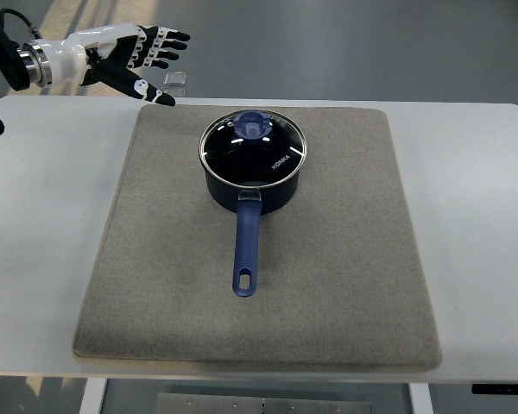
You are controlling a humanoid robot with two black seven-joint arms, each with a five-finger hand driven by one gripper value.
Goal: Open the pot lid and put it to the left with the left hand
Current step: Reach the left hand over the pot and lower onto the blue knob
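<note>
A dark blue saucepan [252, 172] sits on a grey mat [345, 285] in the middle of the white worktop [475, 216], towards the far edge, its glass lid [281, 148] seated on the rim and topped by a blue knob [254, 125]. The pan's long blue handle [246, 250] runs straight towards the near edge, ending in a hanging loop — that is the pot's long axis, and it points away from the only hand in view.

The left hand [134, 59] hangs over the far left corner of the worktop, fingers [160, 47] spread and holding nothing, thumb angled down towards the mat's far left corner. It is well apart from the pot. From the hand the knob lies to the right and nearer the front edge, so the reach would seem to run diagonally inward across the mat's far left corner. No right arm shows, which leaves the left hand the nearer by default — and the lid not yet touched.

White lettering on the lid glass, near its right rim, appears to read "KONKA". A small clear object [178, 82] rests just past the far edge, beside the hand; what it is cannot be told.
</note>
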